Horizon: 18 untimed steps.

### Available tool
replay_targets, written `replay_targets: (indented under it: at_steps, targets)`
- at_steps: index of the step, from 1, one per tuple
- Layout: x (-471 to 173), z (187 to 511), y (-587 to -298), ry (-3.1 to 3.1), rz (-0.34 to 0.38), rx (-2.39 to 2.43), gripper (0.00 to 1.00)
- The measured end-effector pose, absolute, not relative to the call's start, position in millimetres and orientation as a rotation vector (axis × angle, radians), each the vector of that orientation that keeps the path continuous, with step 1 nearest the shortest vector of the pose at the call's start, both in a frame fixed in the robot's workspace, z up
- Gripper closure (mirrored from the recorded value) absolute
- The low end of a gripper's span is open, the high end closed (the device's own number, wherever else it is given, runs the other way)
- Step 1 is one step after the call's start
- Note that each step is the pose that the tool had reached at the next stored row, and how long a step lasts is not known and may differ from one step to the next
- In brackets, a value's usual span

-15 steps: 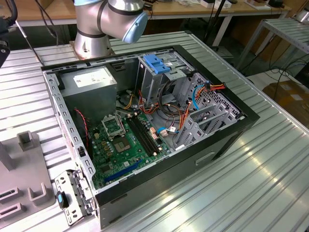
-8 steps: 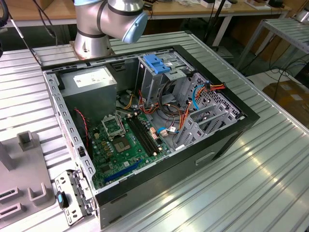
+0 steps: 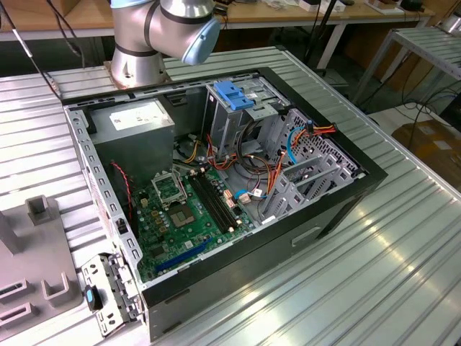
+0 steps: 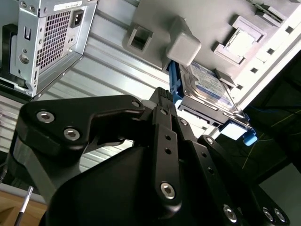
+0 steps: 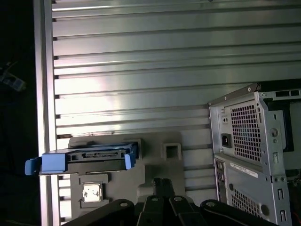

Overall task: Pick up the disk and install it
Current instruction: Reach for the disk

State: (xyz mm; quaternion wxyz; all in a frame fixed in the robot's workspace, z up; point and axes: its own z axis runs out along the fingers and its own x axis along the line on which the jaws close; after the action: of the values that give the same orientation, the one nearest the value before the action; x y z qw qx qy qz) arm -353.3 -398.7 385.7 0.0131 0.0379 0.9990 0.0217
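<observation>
Your gripper (image 4: pixel 162 94) is closed, empty, near the disk (image 4: pixel 207 84); that stands edgewise in the grey holder (image 3: pixel 43 252) — eight o'clock from the case (image 3: pixel 288 245) in the exterior view.

You are working in a robotics lab or workshop: the arm's base (image 3: pixel 137 65) stands on a ribbed aluminium table (image 3: pixel 374 274), an opened computer case (image 3: pixel 216 180) lies on it, with wooden workbenches (image 3: pixel 274 18) and loose cables (image 3: pixel 66 29) behind.

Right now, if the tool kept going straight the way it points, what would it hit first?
The tool would probably meet the grey fixture plate, near its square socket, beside the disk rather than on it; depth is hard to judge.
</observation>
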Motion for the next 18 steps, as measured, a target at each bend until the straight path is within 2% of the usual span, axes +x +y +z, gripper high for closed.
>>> replay_targets:
  at_steps: [18]
  targets:
    - [-372,385,-399,3.112,0.068,0.118,0.89]
